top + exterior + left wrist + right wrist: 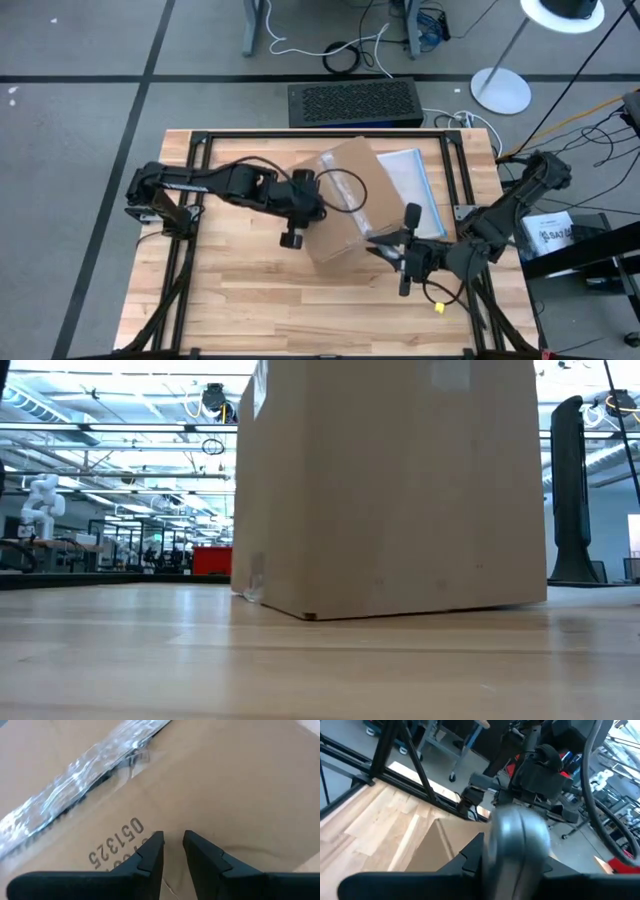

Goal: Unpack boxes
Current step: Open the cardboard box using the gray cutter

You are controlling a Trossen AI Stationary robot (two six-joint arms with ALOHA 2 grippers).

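Note:
The brown cardboard box (345, 200) stands on its bottom in the middle of the table and fills the low view (390, 490). Its top carries a glossy tape strip (80, 765) and dark printed digits (115, 845). My left gripper (295, 215) reaches in from the left, slanting down over the box's top near its left edge. Its fingers (172, 845) stand a narrow gap apart with nothing between them. My right gripper (378, 248) is at the box's near right corner, shut on a shiny grey rounded thing (520, 835). My left gripper's fingertips (155, 842) hover close over the box's top face beside the digits; whether they touch the cardboard I cannot tell. My right gripper pinches the grey rounded thing (517, 855) between its two fingers, coming about level from the table's right. The thing is lifted clear of the table; which part of it is held stays hidden.
A clear pouch with a blue edge (415, 185) lies against the box's right side. A black grille-topped unit (355, 103) sits beyond the far edge. Black frame rails (320, 135) border the table. Bare wood (300, 300) lies toward the near edge.

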